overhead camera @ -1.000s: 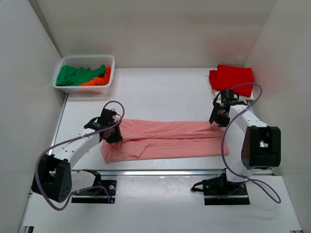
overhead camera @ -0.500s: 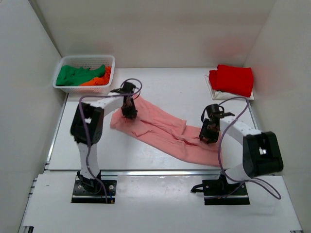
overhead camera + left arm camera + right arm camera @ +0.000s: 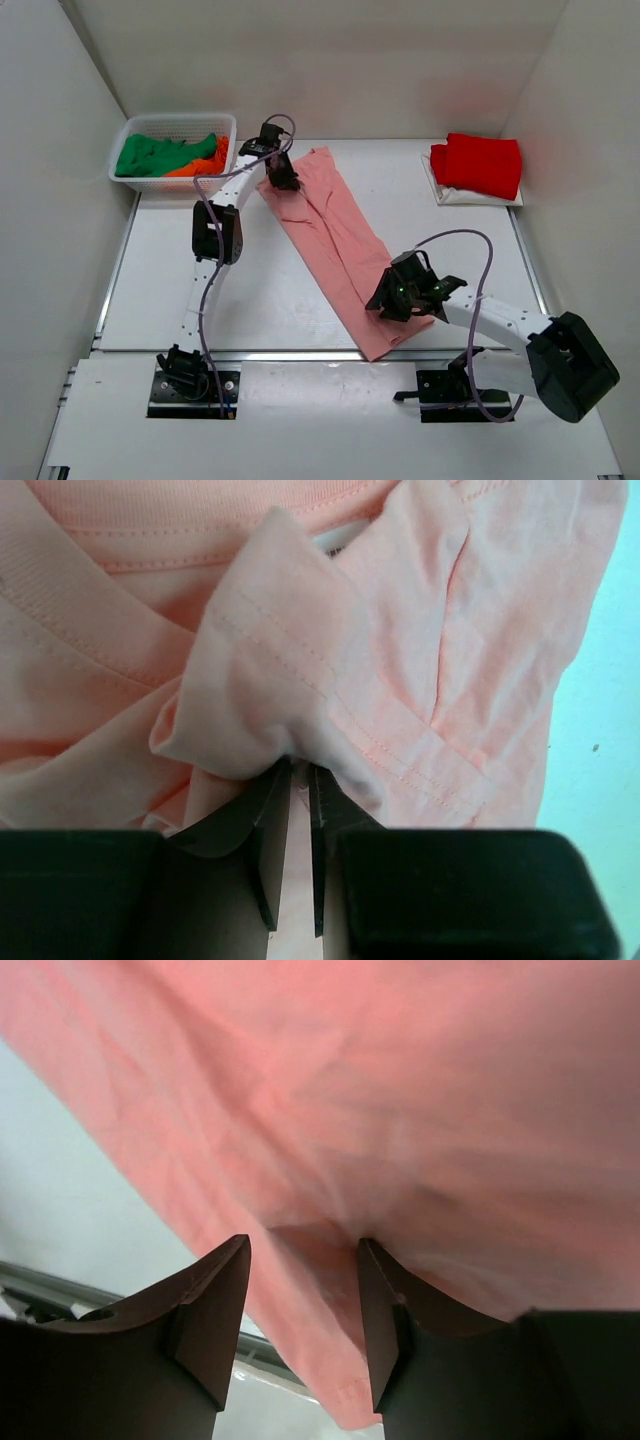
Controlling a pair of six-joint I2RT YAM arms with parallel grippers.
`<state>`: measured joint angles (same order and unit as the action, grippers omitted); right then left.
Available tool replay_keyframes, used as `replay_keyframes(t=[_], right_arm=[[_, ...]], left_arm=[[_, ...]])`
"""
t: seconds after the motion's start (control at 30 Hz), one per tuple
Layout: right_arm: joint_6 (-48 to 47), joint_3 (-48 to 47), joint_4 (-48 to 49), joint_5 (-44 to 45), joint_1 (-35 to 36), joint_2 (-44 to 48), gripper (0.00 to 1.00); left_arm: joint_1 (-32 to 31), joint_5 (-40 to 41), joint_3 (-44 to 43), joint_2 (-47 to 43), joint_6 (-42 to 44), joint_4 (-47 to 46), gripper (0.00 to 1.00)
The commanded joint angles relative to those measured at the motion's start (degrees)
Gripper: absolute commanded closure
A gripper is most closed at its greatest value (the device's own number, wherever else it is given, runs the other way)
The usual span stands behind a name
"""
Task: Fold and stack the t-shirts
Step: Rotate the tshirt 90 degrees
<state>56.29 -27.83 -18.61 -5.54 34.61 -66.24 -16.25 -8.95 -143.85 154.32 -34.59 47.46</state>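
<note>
Top view, left to right, all placed against the salmon-pink t-shirt [image 3: 335, 240]. White mesh basket [image 3: 172, 119] sits just left of the shirt's far end and apart from it. It holds the green t-shirt [image 3: 148, 156] and, on the side nearer the pink one, the orange t-shirt [image 3: 200, 166]. Left gripper [image 3: 281, 176] is on the shirt's far left corner. In the wrist view its fingers [image 3: 262, 825] are drawn nearly together, a thin slit between them, pinching a bunched fold of hemmed pink cloth. The shirt itself is a long narrow band lying slantwise on the table [image 3: 150, 290], far end by the basket, near end at the table's front edge. Right gripper [image 3: 393, 300] is over the middle of the band's width close to that near end. Its fingers [image 3: 215, 1305] stand partly apart, with a tuck of pink cloth gathered between the tips. Bright red t-shirt [image 3: 480, 163] lies folded well to the right of the pink shirt's far end, on a white sheet [image 3: 470, 198].
</note>
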Motion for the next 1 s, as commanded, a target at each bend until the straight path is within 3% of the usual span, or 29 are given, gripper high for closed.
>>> replay_keyframes(t=[0.0,0.07,0.17,0.37,0.47,0.6,0.67,0.73,0.83,0.97], right_arm=[[1.55,-1.69,8.16,1.22,5.09,-2.57,0.54],[-1.00,-3.45,9.20,0.37,7.39,-5.99,0.54],[-5.03,-6.78,8.77,0.62,11.35,-8.47,0.53],[-14.35,-11.27,3.06,5.10,5.66,-5.40,0.51],[-18.49,-11.45,1.83,5.28,1.09,-4.69,0.51],[-22.89,-11.62,-0.55,4.92,-3.40,-8.46,0.52],[-23.86,-11.28,-2.56,5.28,-2.97,-10.31,0.53],[-23.25,-9.45,-3.10,5.45,-2.10,-11.01,0.57],[-20.70,-7.16,-3.19,4.40,1.59,-11.37,0.60],[-15.96,-3.63,-0.73,2.12,6.33,-13.03,0.61]], left_arm=[[1.05,-1.24,-4.39,2.02,-0.30,0.52,0.74],[1.66,-4.13,-9.17,3.80,-1.97,-2.43,0.75],[1.93,-8.18,-2.59,-0.41,-1.54,-8.69,0.76],[-2.28,-4.51,-5.49,-10.85,6.36,-0.11,0.75],[-5.00,-0.91,6.18,-20.50,9.35,0.19,0.75],[-6.17,1.05,42.06,-38.35,5.16,-14.37,0.73],[-4.76,-0.45,57.12,-41.64,3.13,-18.62,0.74],[-3.97,-0.02,62.08,-41.57,2.95,-19.51,0.73],[-4.49,5.16,61.25,-35.18,5.22,-15.40,0.75],[-5.45,6.75,48.09,-24.00,7.08,-8.19,0.77]])
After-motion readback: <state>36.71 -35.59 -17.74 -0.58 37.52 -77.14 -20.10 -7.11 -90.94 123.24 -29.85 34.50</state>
